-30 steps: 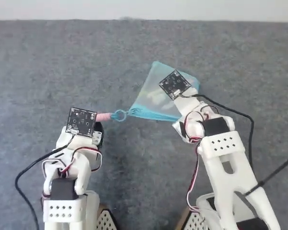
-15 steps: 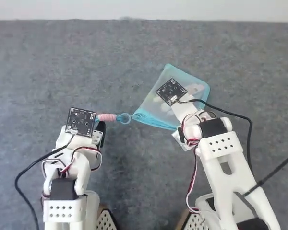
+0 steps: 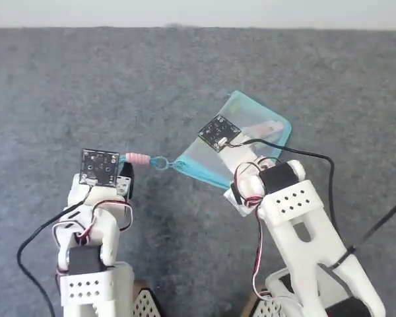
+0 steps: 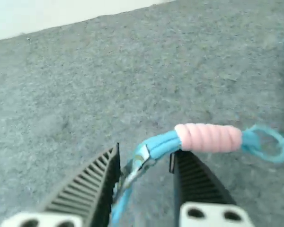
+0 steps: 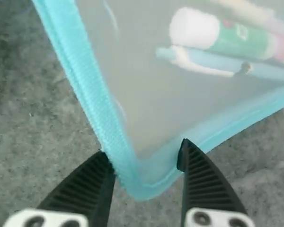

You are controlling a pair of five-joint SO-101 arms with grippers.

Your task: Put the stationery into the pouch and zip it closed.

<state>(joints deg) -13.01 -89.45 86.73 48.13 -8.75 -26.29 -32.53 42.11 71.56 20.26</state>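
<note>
The translucent pouch [image 3: 254,127] with teal edging lies on the grey carpet, its zipper edge [image 3: 199,173] facing the arms. Inside it are a glue stick [image 5: 213,32] and a blue pen [image 5: 213,65]. My right gripper [image 5: 144,158] is part open around a corner of the pouch [image 5: 146,118]. A teal cord with a pink bead [image 3: 137,158] and a ring [image 3: 160,162] runs from the zipper toward the left arm. My left gripper [image 4: 144,158] is part open around the zipper pull [image 4: 137,158], with the pink bead [image 4: 208,137] just past its fingertips.
Grey carpet [image 3: 86,86] covers the table on all sides of the pouch. A pale wall strip [image 3: 198,13] runs along the far edge. Black cables [image 3: 317,158] trail from the right arm toward the near right.
Both arms shifted left. The pouch turned and settled flatter on the carpet, while the cord with the pink bead stayed stretched between the pouch and the left gripper.
</note>
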